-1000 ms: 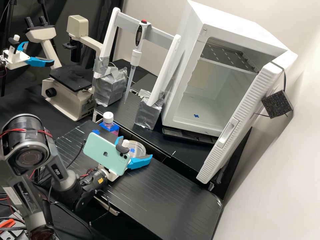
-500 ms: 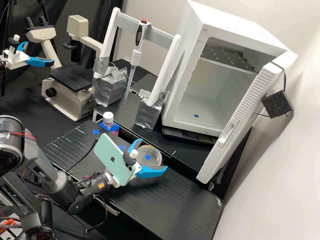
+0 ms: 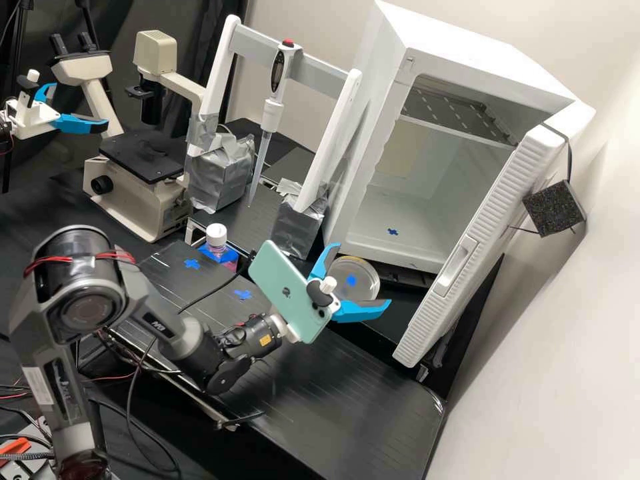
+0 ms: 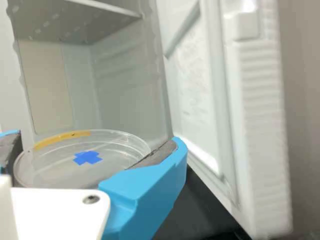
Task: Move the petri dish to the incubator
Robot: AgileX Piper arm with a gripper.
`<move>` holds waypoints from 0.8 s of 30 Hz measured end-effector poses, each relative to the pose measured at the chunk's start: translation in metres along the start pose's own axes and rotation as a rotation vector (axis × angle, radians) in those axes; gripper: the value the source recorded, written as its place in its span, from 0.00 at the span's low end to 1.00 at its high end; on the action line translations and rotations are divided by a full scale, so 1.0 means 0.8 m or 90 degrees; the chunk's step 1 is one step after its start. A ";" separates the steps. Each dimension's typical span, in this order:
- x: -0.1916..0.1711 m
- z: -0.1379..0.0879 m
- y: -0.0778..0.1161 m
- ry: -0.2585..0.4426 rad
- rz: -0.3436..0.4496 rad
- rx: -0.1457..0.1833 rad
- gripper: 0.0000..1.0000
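Note:
My gripper [image 3: 359, 277] is shut on the clear petri dish [image 3: 363, 291], in front of the open white incubator [image 3: 373, 244] and above the bench's rear edge. Its blue fingers lie along opposite sides of the dish. The wrist view has the gripper [image 4: 95, 142] with grey pads [image 4: 159, 156] against the dish [image 4: 117, 161], which bears a blue cross mark and a yellow strip on its rim. Behind it the incubator interior [image 4: 122, 82] shows a shelf higher up. A blue cross marks the incubator floor [image 3: 417, 227].
The incubator door [image 3: 477, 247] stands open on the right. Left of the incubator are a pipette [image 3: 270, 113] on its white stand, with taped feet [image 3: 297, 230], and a microscope [image 3: 137, 193]. A white-capped bottle [image 3: 216, 235] stands behind the bench platform [image 3: 333, 400].
The arm has carried the dish from low over the platform rightward and upward toward the incubator. Blue crosses on the platform have come into view. The grip stays the same.

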 end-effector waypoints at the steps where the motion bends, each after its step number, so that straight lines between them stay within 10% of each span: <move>1: 0.012 -0.002 -0.002 0.010 -0.002 0.001 0.00; 24: 0.201 -0.004 -0.022 -0.056 -0.056 0.000 0.00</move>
